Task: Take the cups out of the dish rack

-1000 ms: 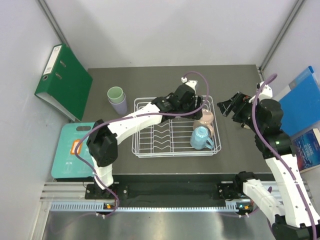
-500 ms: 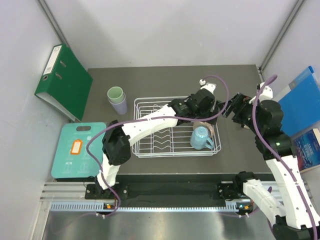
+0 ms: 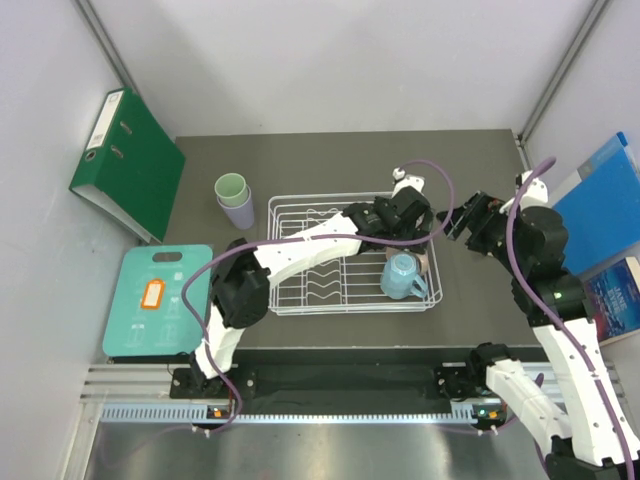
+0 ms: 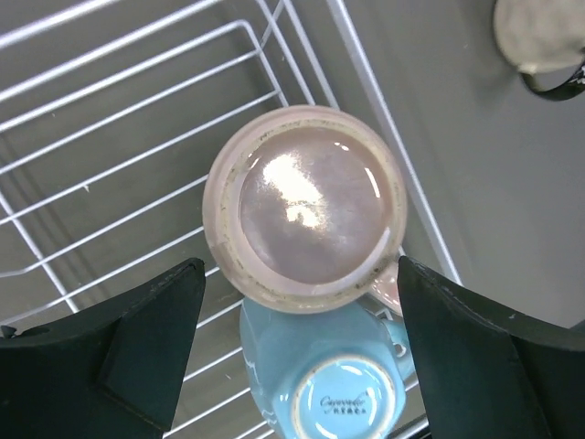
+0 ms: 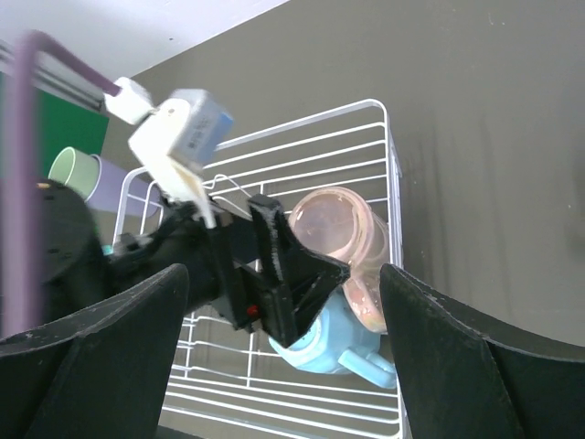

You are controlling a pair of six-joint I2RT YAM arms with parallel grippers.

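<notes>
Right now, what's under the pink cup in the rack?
Peeking out below the pink cup: part of a blue cup and a sliver of the pink cup's own handle, above the rack wires. What it actually rests on is covered.

- White wire rectangular dish rack sits mid-table, with a row of upright prongs along its middle.
- Pale pink round cup is in the rack's right end, turned bottom-up with its glossy base showing.
- Light blue handled cup stands upside down in the near right corner, touching the pink one, with small print on its base.
- The pink cup's handle sits between the two cups by the right wall, mostly hidden.
- Mint green cup is nested in a lavender cup, standing upright on the table just left of the rack.
</notes>
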